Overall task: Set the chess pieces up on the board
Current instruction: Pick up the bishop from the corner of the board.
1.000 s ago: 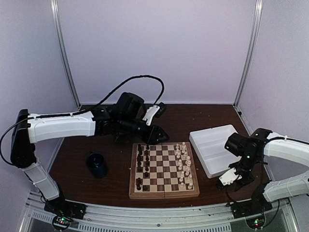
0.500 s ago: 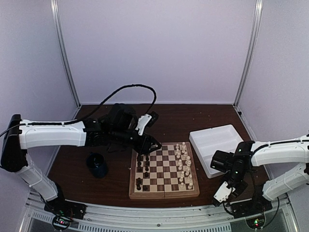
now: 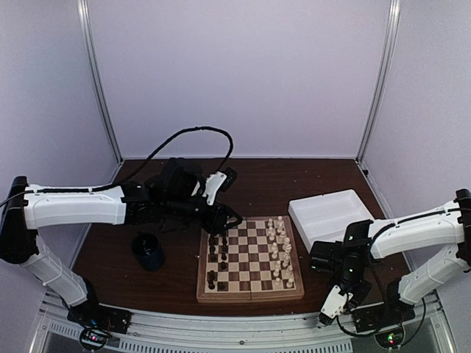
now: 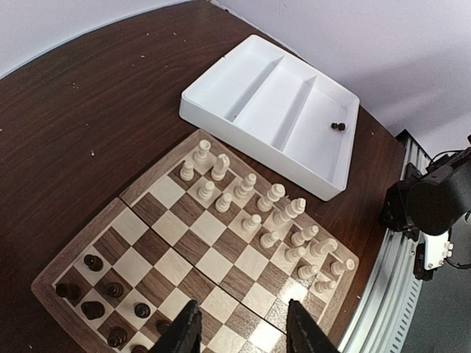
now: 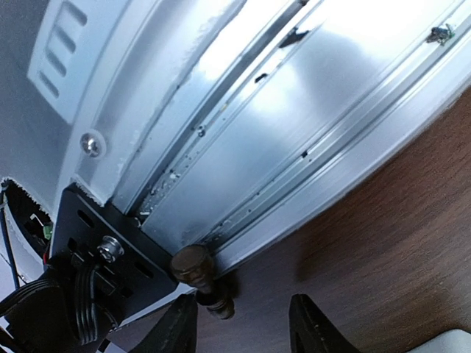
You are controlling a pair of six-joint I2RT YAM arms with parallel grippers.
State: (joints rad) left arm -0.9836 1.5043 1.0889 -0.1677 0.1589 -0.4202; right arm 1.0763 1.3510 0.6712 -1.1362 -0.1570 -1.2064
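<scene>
The board [image 3: 250, 296] lies mid-table, with dark chess pieces [image 3: 213, 246] along its left columns and cream chess pieces [image 3: 280, 250] along its right. My left gripper [image 3: 228, 218] hovers over the board's far-left corner. In the left wrist view the left gripper [image 4: 243, 334] is open above bare squares, dark pieces [image 4: 93, 309] to its left and cream pieces [image 4: 268, 217] ahead. My right gripper [image 3: 327, 309] hangs low by the table's front right edge. In the right wrist view the right gripper [image 5: 246, 331] is open, and one dark turned piece [image 5: 202, 278] rests on the table just by its left finger.
A white three-compartment tray [image 3: 335, 197] sits right of the board, with one small dark piece [image 4: 338, 126] in its far compartment. A dark blue cup [image 3: 149, 250] stands left of the board. The metal rail [image 5: 243, 147] and the arm's black base plate [image 5: 81, 250] border the table's near edge.
The right gripper has swung from beside the tray down and left to the table's front edge. The left gripper has drawn back slightly toward the board's far-left corner. Both stay open.
</scene>
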